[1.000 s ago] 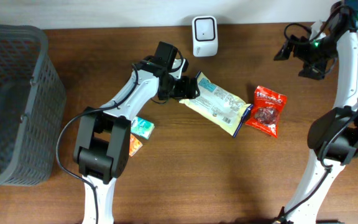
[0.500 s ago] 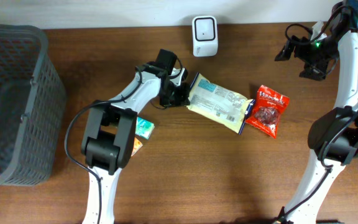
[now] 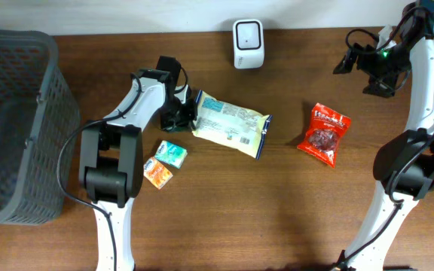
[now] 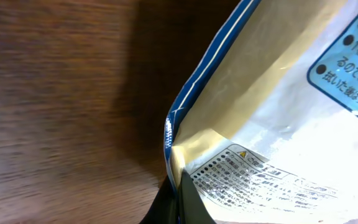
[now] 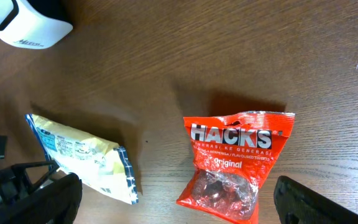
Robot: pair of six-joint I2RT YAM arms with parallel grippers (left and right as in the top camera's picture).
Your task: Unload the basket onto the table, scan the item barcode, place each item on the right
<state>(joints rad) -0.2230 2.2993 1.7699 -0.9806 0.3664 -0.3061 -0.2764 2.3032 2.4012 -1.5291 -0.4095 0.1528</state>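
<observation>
Left end effector (image 3: 179,117) pinching the packet (image 3: 230,126), scan to come.
It's clamped shut on the cream-and-blue packet's left end, and the bag stretches rightward from it across mid-table. I'd lift gently, hold the pinch firm, and draw the packet leftward. Right end effector (image 3: 359,64) gapes empty near the far right corner.

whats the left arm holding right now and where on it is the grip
The left gripper is shut on the cream snack bag, pinching its left end by the sealed edge. The right gripper holds nothing.
</observation>
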